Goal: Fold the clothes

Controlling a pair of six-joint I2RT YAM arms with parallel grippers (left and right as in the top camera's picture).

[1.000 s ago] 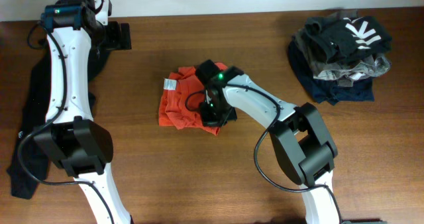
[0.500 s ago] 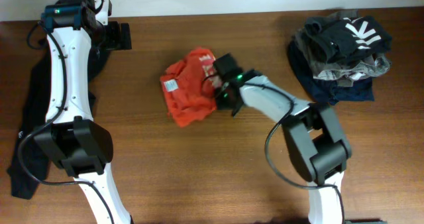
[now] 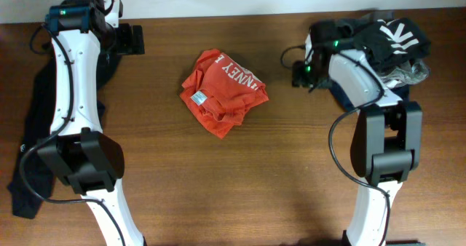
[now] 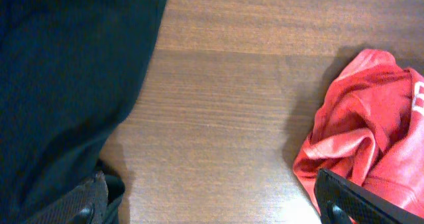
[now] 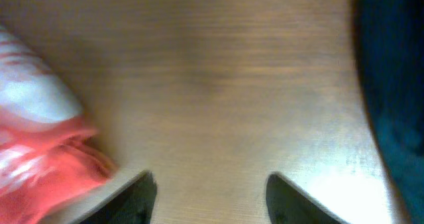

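The right gripper [image 3: 302,73] has let go of the T-shirt [image 3: 222,93] and swung out to the far right of the table [image 3: 240,195]. The shirt, bunched under its fingers a second ago, now lies alone with its white lettering [image 3: 237,74] turned up. The left arm has not shifted.

Nearest the arm bases, the black garment [image 3: 29,151] runs along the table's left edge. Much of it is covered by the left arm, and its lower end is hard to separate from the cables there.

At mid-table the T-shirt sits as a crumpled heap, well apart from both grippers. Its neck label [image 3: 196,98] shows on the left side. Only a few letters of the print can be read; the rest is tucked into the folds.

Farther back, the left gripper [image 4: 213,207] hangs over the far left of the table. In its wrist view the fingertips [image 4: 344,194] sit wide apart at the lower corners with only wood between them — released, holding nothing. The black garment fills the left of that view, and the frame cuts off the T-shirt at the right.

At the far right, the right gripper is just beside a pile of dark clothes [image 3: 375,53]; from overhead I cannot tell whether they touch. Its wrist view is blurred, yet the two fingers [image 5: 140,192] clearly stand apart over wood — spread and empty. A red smear with a white patch at the left is the T-shirt. The dark strip at the right edge is too blurred to name.
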